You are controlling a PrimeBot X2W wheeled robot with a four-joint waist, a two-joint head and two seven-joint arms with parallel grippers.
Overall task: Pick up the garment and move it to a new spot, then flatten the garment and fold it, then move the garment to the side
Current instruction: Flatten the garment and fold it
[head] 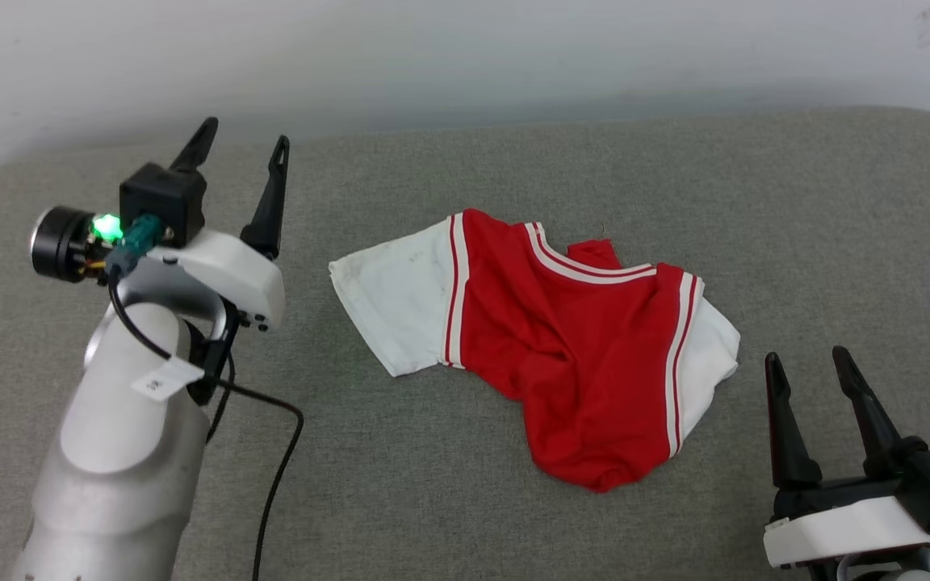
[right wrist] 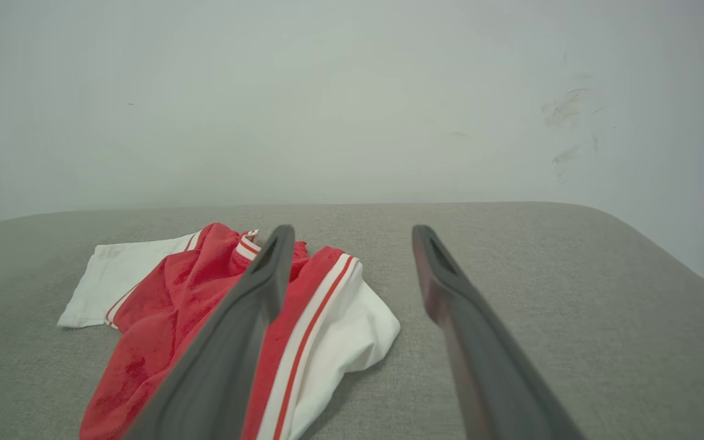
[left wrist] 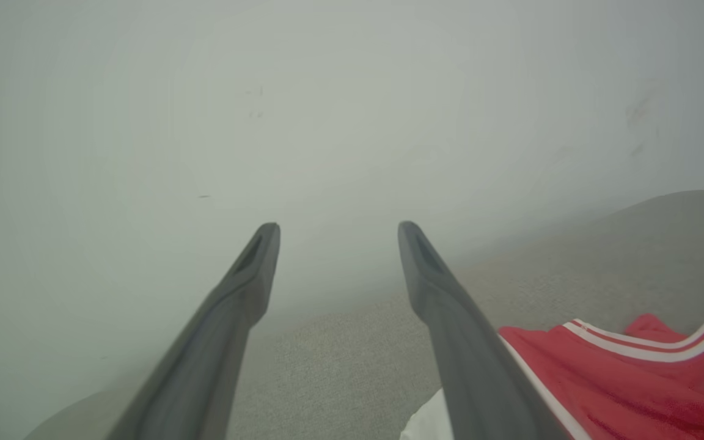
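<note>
- Shirt (head: 570, 355) lies in a rumpled heap near the middle of the grey tabletop (head: 465, 500).
- It is red in the middle, with a white sleeve on each side.
- The left sleeve lies flat and spread out. The right sleeve is bunched up beside the red part.
- Red and white stripes run along the sleeve seams and round the neck. The neck is on the far side.
- The left gripper (head: 245, 133) hangs to the left of the shirt and does not touch it. Its jaws are wide apart with nothing in them, and they point at the far wall (head: 465, 56).
- A green light (head: 107, 226) glows on the left wrist, and a black cable (head: 279, 460) hangs down from it.
- From the left wrist, the left gripper (left wrist: 338, 226) points at the wall, and the shirt (left wrist: 633, 391) is at the lower right.
- The right gripper (head: 806, 356) is at the near right, close to the right sleeve but not touching it. Its jaws are wide apart and empty too.
- From the right wrist, the right gripper (right wrist: 353, 229) points at the far side, and the shirt (right wrist: 162, 318) lies to the left, partly behind one finger.
- The wall has a few dark scuff marks.
</note>
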